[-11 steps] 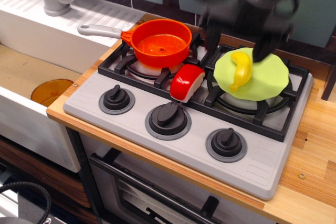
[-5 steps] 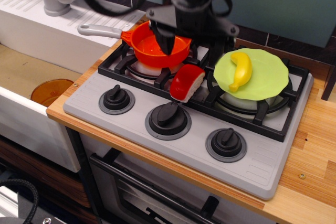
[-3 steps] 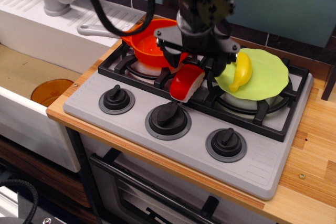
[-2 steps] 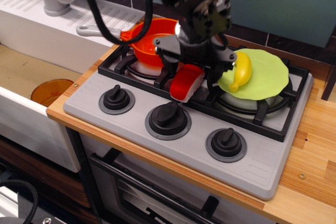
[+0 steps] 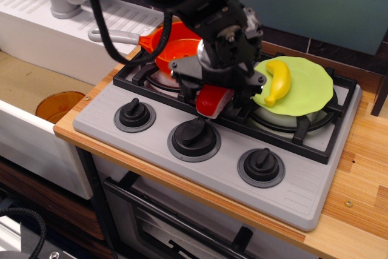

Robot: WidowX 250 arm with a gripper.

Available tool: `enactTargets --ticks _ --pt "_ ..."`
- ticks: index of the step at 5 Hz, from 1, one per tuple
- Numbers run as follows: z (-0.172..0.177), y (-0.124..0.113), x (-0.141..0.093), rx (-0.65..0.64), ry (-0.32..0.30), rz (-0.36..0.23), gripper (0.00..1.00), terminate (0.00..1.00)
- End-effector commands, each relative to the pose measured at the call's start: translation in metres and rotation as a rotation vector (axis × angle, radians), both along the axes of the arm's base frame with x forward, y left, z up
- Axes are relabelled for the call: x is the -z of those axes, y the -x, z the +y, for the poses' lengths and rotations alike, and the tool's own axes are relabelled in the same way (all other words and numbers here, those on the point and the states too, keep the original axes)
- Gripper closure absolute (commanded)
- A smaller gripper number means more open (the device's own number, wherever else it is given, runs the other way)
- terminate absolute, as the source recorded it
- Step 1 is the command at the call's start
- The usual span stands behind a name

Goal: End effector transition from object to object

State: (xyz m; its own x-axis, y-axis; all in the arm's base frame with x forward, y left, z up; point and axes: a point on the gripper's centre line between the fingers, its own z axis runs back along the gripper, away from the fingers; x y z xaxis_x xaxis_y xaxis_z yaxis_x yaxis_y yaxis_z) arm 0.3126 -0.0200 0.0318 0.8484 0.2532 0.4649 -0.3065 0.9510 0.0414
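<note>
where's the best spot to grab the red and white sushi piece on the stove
Grip the red and white sushi piece across its long sides, coming from straight above. It leans tilted on the grate between the burners, and the gripper already straddles it with open fingers.

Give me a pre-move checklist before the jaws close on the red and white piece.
1. End effector centred over the red and white piece: ok, one finger on each side.
2. Jaws open: ok.
3. Fingers low enough to grip: ok, they are down beside the piece.
4. Banana clear of the right finger: ok, apart on the green plate.
5. Orange pan clear: cannot tell, the arm covers its right side.
6. Piece seated on the stove grate: ok, though tilted.
</note>
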Motion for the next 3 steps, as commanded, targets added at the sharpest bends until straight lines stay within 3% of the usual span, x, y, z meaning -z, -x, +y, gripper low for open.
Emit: enactTargets --ticks 1,2,3 --pt "-0.0107 -0.0109 -0.0046 -0.016 0.041 -0.009 0.00 0.00" --pt "-0.0107 -0.0109 -0.0046 -0.016 0.041 -0.009 0.00 0.00" --pt "-0.0107 -0.0109 -0.0046 -0.016 0.041 -0.009 0.00 1.00"
